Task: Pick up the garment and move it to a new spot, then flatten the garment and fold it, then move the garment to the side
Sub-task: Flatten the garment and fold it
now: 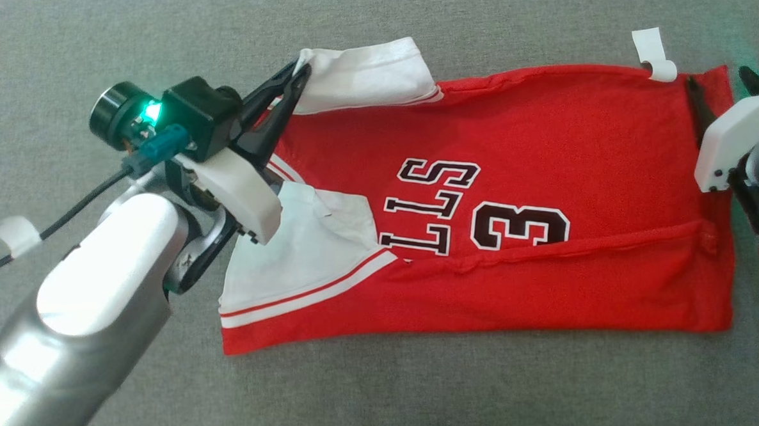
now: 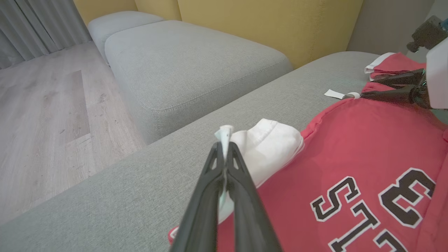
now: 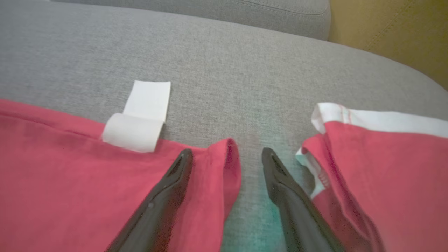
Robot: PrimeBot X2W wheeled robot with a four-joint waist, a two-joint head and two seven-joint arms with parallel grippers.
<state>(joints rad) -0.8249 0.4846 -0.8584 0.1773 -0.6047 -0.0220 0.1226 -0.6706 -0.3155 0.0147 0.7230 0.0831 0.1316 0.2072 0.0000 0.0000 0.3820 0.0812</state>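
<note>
Head view, garment point(image 1: 513, 188): we see a red jersey with white sleeves, spread sideways on the grey cushion point(image 1: 387, 398), reaching from left of centre almost to the right edge of the frame.
Print: black characters edged in white, "LLS" and a "3", lie turned on their side near the middle of the frame.
Upper sleeve point(image 1: 367, 76): white and bunched, it sits at the top centre of the frame, at the garment's upper left corner.
Lower sleeve point(image 1: 291, 255): white with a red-and-white band, it lies flat at the lower left of the cloth.
Fold line: a raised edge crosses the lower part of the red body, running from the print toward the right of the frame.
Left claw point(image 1: 300, 72): it is closed on the edge of the upper sleeve. In the left wrist view, a sliver of white cloth pokes out past the pinched tips of the left claw point(image 2: 224, 147), and the rest of the sleeve sits just right of them.
Right claw point(image 1: 717, 78): it is open and grips nothing, at the garment's upper right corner.
Right wrist view: the right claw point(image 3: 226, 151) has one finger over red cloth and the other over bare cushion, with the curled hem corner between them.
White tape strip point(image 3: 140, 119): it touches the garment's top hem, left of the fingers.
Second red cloth point(image 3: 385, 168): white-trimmed, it lies at the right of that frame. We cannot tell whether it belongs to the same garment.
</note>
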